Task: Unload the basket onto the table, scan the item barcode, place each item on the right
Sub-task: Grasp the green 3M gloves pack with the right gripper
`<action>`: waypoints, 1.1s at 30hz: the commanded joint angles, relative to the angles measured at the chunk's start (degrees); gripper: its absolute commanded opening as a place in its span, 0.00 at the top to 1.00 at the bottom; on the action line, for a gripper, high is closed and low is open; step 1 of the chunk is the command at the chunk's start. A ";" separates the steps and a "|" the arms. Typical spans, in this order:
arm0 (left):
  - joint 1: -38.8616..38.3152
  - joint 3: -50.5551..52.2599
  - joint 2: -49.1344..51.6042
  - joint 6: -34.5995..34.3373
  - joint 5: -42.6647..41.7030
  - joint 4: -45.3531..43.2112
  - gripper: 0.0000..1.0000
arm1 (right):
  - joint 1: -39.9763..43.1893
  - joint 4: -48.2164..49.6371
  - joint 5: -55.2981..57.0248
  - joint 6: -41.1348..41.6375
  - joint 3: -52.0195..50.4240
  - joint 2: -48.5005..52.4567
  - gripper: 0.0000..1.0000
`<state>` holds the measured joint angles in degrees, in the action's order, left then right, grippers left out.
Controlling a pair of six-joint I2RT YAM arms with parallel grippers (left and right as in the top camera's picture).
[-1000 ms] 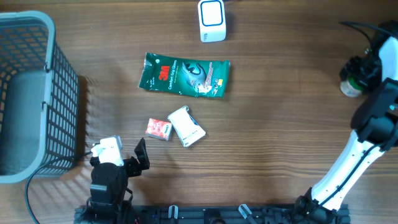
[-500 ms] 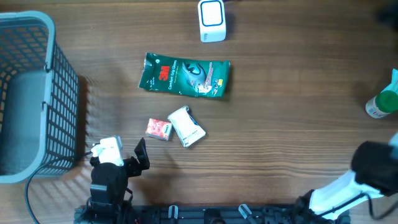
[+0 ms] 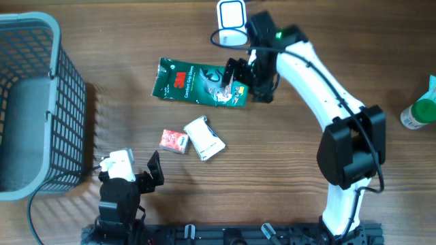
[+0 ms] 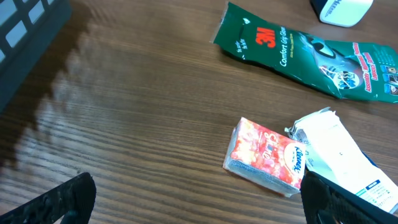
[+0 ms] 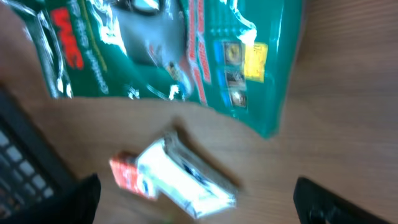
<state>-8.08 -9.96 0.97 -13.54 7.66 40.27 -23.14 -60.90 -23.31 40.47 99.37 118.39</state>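
End effector [image 3: 248,80], right side, released and wide over green pouch [image 3: 197,82]; apparently near its edge, risking a slip off glossy film at closing.

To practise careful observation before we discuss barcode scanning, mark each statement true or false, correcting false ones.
1. The green packet lies flat on the table. True.
2. The right end effector is shut on the green packet. False: it is open above the packet's right end.
3. The red packet sits inside the basket. False: it lies on the table beside the white box.
4. The white scanner stands apart from the green packet. True.
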 commanded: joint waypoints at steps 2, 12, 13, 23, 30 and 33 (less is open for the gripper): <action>0.33 0.48 -0.11 1.11 0.57 -0.13 0.00 | 2.80 11.02 -4.46 6.88 -13.51 0.87 0.00; 0.33 0.48 -0.11 1.11 0.57 -0.13 0.00 | 2.27 37.55 -5.33 19.06 -28.24 2.21 0.00; 0.33 0.48 -0.11 1.11 0.57 -0.13 0.00 | 1.60 42.05 -5.42 21.88 -29.86 3.02 0.00; 0.33 0.48 -0.11 1.11 0.57 -0.13 0.00 | 0.26 52.63 -16.55 17.40 -31.06 4.72 0.96; 0.33 0.48 -0.11 1.11 0.57 -0.13 0.00 | 8.55 37.62 -19.87 21.73 -30.97 -18.97 0.96; 0.33 0.48 -0.11 1.11 0.57 -0.13 0.00 | 8.55 19.08 -8.98 48.65 -30.97 -26.67 0.95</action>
<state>-8.08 -9.96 1.13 -13.54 7.66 40.25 -14.09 -31.97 -40.40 67.02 68.75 96.97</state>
